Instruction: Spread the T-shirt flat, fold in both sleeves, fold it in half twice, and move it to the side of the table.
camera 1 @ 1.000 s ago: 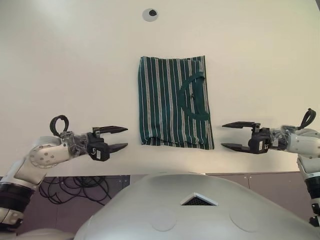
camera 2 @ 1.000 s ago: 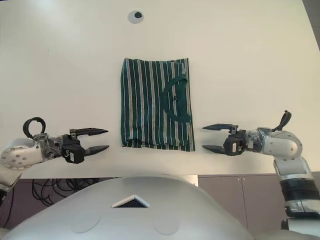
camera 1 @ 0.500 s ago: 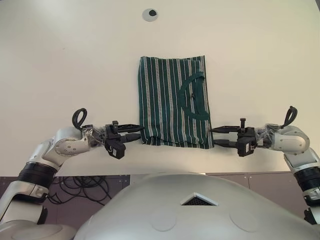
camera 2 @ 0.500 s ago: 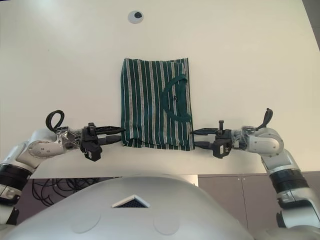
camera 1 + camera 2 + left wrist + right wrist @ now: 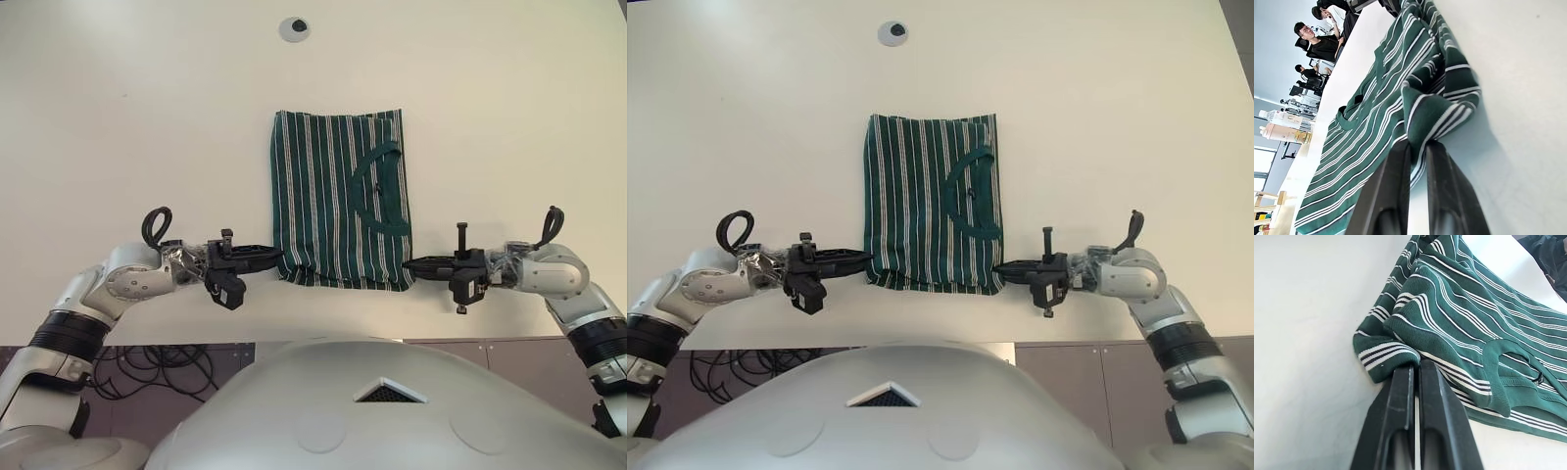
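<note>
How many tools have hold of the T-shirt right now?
2. The left tool pinches the near left corner of the T-shirt; the right tool pinches its near right corner. Both far corners lie free on the table.

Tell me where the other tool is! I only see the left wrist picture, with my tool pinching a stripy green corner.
Observer: The right tool is at the T-shirt's other near corner, shut on the hem there.
Operator: Is the T-shirt all spread out?
Observer: No, it lies as a neat rectangle with no sleeves sticking out, and the neckline is near its right edge.
Operator: Is anything else on the table?
Observer: A small round grey disc sits on the table beyond the T-shirt's far edge, apart from it.
</note>
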Action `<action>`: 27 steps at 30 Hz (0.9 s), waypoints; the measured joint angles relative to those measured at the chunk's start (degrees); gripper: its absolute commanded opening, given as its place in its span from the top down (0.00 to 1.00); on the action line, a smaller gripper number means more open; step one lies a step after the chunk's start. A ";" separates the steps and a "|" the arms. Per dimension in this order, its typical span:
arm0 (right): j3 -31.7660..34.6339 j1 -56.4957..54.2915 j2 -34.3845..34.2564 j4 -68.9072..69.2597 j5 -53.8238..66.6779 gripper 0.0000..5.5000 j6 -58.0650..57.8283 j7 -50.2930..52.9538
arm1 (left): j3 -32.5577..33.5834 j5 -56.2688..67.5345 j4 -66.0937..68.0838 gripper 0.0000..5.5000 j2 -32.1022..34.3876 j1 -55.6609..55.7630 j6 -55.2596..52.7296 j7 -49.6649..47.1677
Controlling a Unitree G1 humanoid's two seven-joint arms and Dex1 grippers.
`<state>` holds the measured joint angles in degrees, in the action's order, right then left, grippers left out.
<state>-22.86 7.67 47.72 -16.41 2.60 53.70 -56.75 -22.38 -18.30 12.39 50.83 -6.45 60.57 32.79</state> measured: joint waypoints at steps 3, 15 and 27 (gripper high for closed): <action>-1.57 2.38 0.54 4.10 7.16 1.00 -7.08 -3.43 | -1.87 5.05 -0.54 0.99 0.34 -0.24 -2.53 2.25; 5.01 13.62 11.41 27.17 40.62 1.00 -47.19 -22.47 | -6.43 49.98 -30.16 1.00 14.49 -14.29 -45.41 31.97; 11.91 13.32 2.14 27.83 39.84 1.00 -53.55 -20.55 | 4.97 59.26 -31.84 1.00 9.10 -16.09 -57.24 36.52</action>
<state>-10.94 20.99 49.86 11.41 42.44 0.15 -77.30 -17.40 40.95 -19.45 59.94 -22.54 3.33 69.31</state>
